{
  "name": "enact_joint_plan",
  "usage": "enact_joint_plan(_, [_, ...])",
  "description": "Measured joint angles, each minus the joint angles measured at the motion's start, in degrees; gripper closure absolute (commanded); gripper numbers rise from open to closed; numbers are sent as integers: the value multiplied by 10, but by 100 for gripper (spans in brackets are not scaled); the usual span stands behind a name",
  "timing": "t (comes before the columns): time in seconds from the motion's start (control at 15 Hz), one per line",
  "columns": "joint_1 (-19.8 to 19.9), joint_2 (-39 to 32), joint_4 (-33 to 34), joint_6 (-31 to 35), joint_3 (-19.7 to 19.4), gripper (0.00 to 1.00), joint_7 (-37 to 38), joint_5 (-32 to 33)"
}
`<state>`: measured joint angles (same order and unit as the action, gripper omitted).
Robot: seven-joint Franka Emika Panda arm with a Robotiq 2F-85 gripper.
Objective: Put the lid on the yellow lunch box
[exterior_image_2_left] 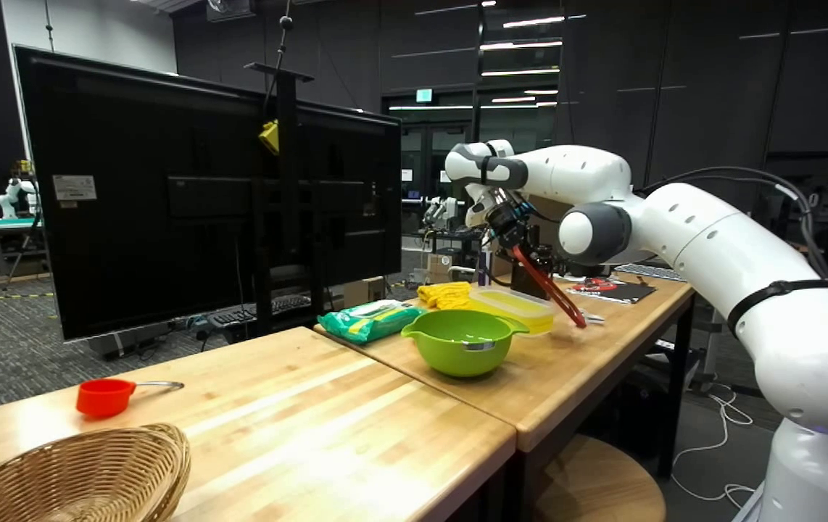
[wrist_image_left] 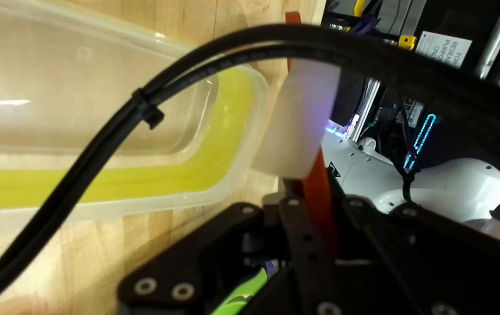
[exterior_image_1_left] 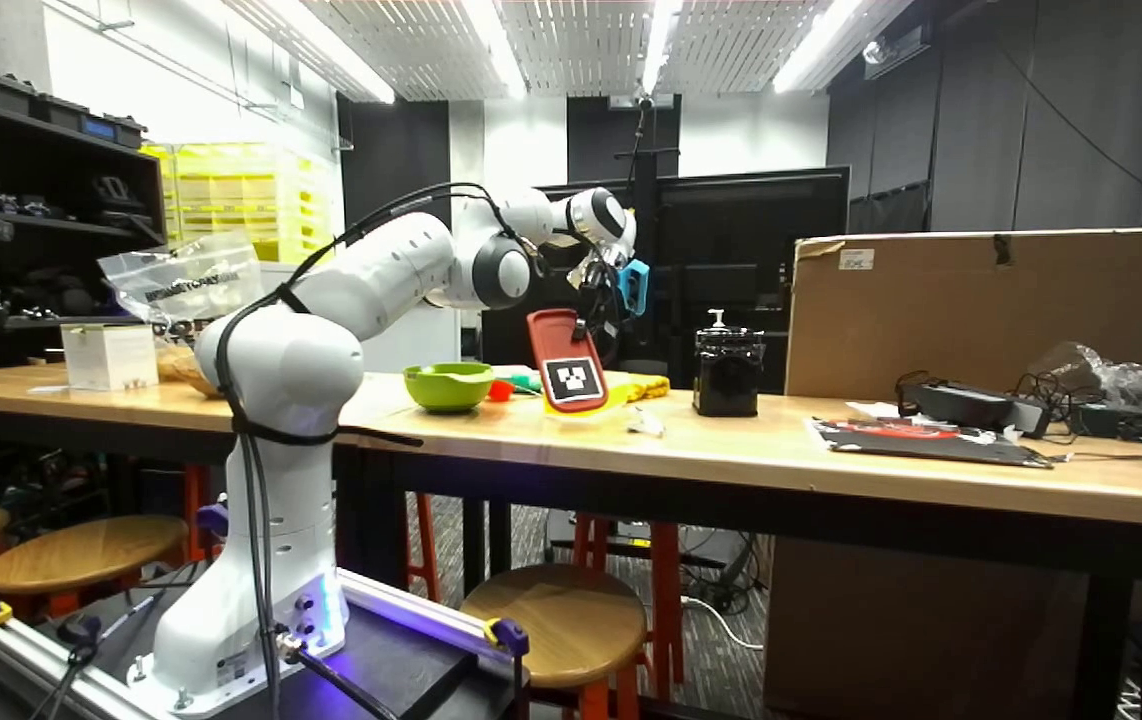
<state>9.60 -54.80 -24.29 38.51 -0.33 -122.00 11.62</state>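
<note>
Black cables (wrist_image_left: 302, 35) loop right across the wrist view, closest to its lens. Beyond them, filling the left half of that frame, sits the yellow lunch box (wrist_image_left: 232, 118), uncovered: pale translucent rim, yellow sides, and a base that looks see-through, with no food or loose item to be made out in the part that shows.

The picking-up looks done. At the centre of an exterior view, the gripper (exterior_image_1_left: 583, 330) is clenched on the upper part of the orange-red lid (exterior_image_1_left: 559, 345), which hangs steeply with a black-and-white square marker (exterior_image_1_left: 573, 380) toward its lower end. In an exterior view it shows nearly edge-on, slanting down just beside the lunch box; whether its low end meets the tabletop (exterior_image_2_left: 595, 344) I cannot tell. Left to do, I judge: carry it over the lunch box, tip it level, lower it to the rim and press.

Other containers: a green mixing bowl (exterior_image_2_left: 450, 355), mid-frame, shows a glossy inner wall; a red measuring cup (exterior_image_2_left: 104, 397) at the left shows too little inside to judge what it holds; a wicker basket (exterior_image_2_left: 95, 457) fills the lower left corner, its woven inside cut off by the frame. What the dark pump dispenser (exterior_image_1_left: 728, 385), right of centre, holds is unclear.
</note>
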Motion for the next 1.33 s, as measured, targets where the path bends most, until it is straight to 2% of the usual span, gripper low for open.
enact_joint_plan(0.6, [-34, -6, 3, -1, -15, 97, -2, 47])
enact_joint_plan(1.33, [-48, -7, 3, -2, -26, 97, -2, 62])
